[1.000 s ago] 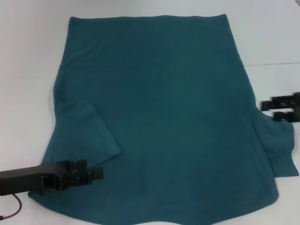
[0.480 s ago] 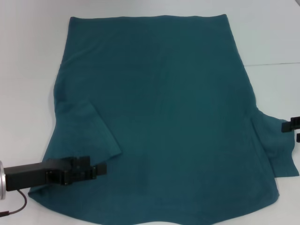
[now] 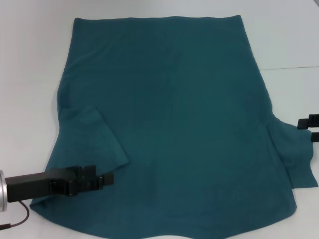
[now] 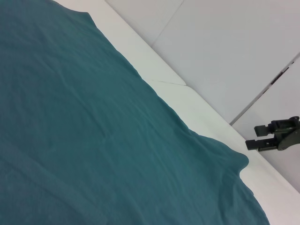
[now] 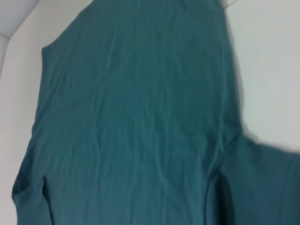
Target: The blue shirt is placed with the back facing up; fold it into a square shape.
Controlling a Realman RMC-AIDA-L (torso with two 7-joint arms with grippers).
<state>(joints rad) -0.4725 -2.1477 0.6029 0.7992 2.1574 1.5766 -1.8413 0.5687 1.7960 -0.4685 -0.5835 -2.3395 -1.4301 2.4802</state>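
My left end effector (image 3: 107,179) sits low over the shirt (image 3: 174,114) beside its folded-in left sleeve; its fingers are apart. My right end effector (image 3: 310,128), fingers apart, hovers by the right sleeve. The shirt lies spread on the white counter (image 3: 30,59).

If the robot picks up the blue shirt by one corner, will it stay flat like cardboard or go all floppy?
Probably floppy. The blue shirt lies soft and wrinkled on the table, with one sleeve already folded over itself, so it likely droops and bunches when lifted. It looks thin, so likely light, and pushing would probably rumple it rather than slide it whole.
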